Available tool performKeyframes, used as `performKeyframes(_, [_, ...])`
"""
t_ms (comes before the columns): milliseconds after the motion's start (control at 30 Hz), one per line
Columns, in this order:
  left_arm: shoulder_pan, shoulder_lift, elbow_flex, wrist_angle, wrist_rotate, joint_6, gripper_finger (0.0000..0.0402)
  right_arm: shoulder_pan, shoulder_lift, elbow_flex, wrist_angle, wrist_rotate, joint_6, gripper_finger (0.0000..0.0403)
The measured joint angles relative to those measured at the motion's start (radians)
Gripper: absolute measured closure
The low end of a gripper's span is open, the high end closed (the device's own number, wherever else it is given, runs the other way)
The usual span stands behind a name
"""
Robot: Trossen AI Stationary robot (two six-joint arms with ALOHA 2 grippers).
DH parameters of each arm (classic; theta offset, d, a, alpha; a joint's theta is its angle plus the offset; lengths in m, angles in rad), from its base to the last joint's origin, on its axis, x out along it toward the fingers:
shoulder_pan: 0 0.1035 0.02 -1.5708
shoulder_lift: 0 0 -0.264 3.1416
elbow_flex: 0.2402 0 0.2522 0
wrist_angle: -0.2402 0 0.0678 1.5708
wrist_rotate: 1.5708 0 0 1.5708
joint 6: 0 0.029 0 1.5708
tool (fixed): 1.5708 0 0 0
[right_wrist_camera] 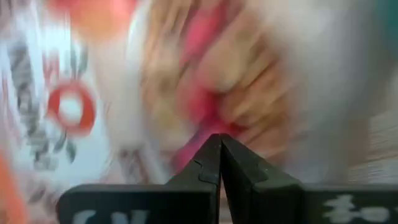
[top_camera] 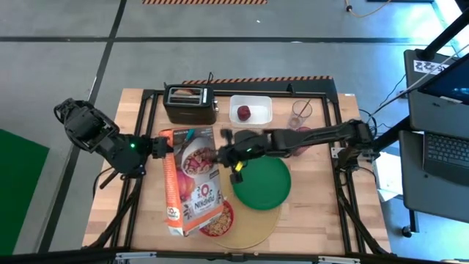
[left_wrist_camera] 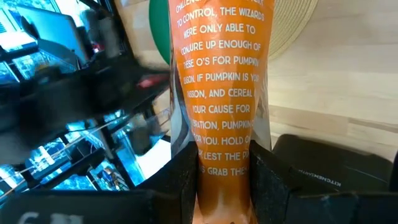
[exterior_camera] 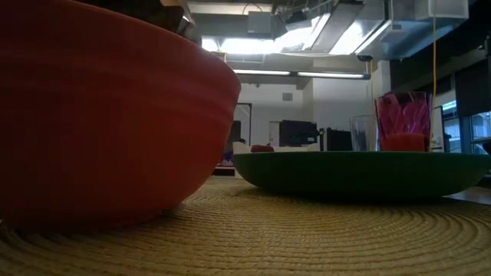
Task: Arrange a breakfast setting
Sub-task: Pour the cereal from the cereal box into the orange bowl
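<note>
A tall orange and white cereal box (top_camera: 192,180) is held tilted above the table by my left gripper (top_camera: 160,145), which is shut on it. The box's near end hangs over the red bowl (top_camera: 220,218), which has cereal in it. The bowl stands on the round tan mat (top_camera: 253,224) beside the green plate (top_camera: 262,182). My right gripper (top_camera: 222,155) is shut, with its tips at the box's printed front (right_wrist_camera: 124,93). The small red apple (top_camera: 243,112) lies in a white tray. The pink cup (exterior_camera: 403,121) stands behind the plate. My left gripper pinches the cereal box near its far end. One finger (left_wrist_camera: 186,183) lies on each broad face, and the narrow orange side (left_wrist_camera: 224,124) shows between them. The fingers come from the table's left, slanting down. The box is lifted clear, tilted toward the bowl. My right gripper has its shut fingertips (right_wrist_camera: 219,155) close against the box's front, coming from the table's right. The blur hides whether they touch it.
A black toaster (top_camera: 190,103) stands at the far edge, left of the white tray (top_camera: 253,110). A clear glass (top_camera: 300,111) stands right of the tray. My right arm reaches across above the plate's far rim.
</note>
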Motion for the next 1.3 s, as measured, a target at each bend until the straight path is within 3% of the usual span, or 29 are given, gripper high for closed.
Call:
performKeyframes(133, [0.013, 0.000, -0.001, -0.001, 0.004, 0.002, 0.0294, 0.001, 0.006, -0.004, -0.007, -0.013, 0.039, 0.0391])
performKeyframes(333, [0.017, 0.000, -0.001, -0.003, -0.003, 0.002, 0.0294, 0.001, -0.046, 0.002, 0.042, 0.133, -0.015, 0.0391])
performKeyframes(533, [0.017, 0.000, -0.001, 0.000, -0.002, 0.011, 0.0294, 0.000, -0.008, -0.002, 0.047, 0.070, 0.001, 0.0391])
performKeyframes(767, [0.017, 0.000, -0.001, 0.000, 0.000, 0.010, 0.0294, 0.000, -0.058, 0.002, 0.081, 0.182, -0.035, 0.0391])
performKeyframes(967, [0.017, 0.000, -0.002, -0.012, 0.013, 0.011, 0.0294, 0.001, 0.014, -0.004, 0.072, 0.081, -0.012, 0.0391])
performKeyframes(1200, [0.017, -0.001, -0.001, -0.001, -0.006, 0.000, 0.0294, 0.000, -0.026, 0.000, 0.109, 0.171, -0.018, 0.0391])
performKeyframes(1300, [0.016, -0.001, -0.001, 0.001, -0.003, 0.000, 0.0294, 0.000, -0.010, 0.001, 0.116, 0.154, -0.019, 0.0391])
